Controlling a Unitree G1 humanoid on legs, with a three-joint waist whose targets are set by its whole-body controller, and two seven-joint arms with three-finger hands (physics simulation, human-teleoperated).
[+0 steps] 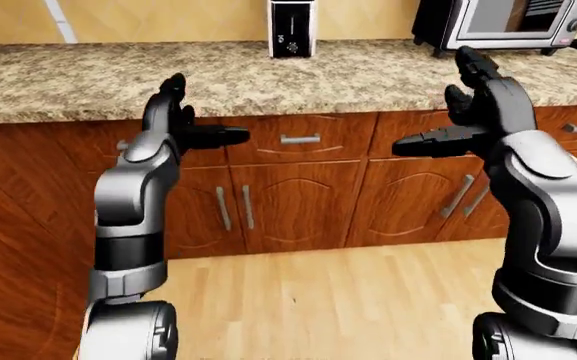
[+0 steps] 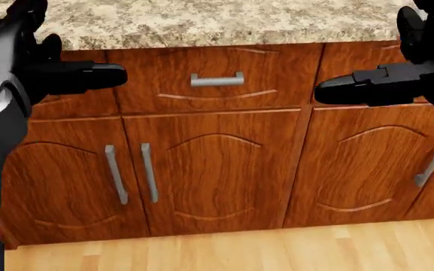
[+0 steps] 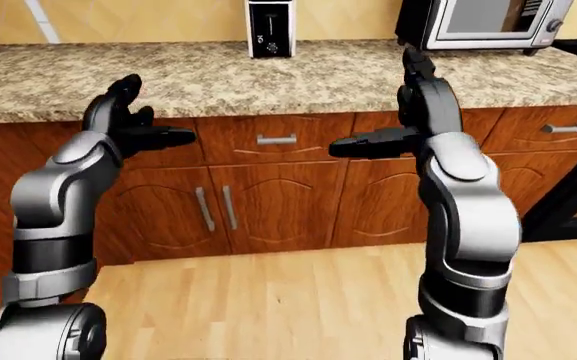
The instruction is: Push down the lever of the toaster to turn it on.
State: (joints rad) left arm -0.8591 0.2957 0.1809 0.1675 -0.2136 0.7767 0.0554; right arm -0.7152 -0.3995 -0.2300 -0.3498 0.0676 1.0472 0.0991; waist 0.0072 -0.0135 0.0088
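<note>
The toaster (image 1: pixel 292 28) is a white box with a black face, standing at the far side of the granite counter (image 1: pixel 248 79), top centre of the left-eye view. Its lever is too small to make out. My left hand (image 1: pixel 183 120) is open and empty, raised in front of the cabinet drawers at the left. My right hand (image 1: pixel 463 112) is open and empty, raised at the right, with its thumb pointing left. Both hands are well short of the toaster and lower than it.
A toaster oven (image 1: pixel 513 24) stands on the counter at the top right. Wooden cabinet doors (image 2: pixel 209 175) and a drawer with a metal handle (image 2: pixel 217 79) fill the space under the counter. Wooden floor (image 1: pixel 338 300) lies between me and the cabinets.
</note>
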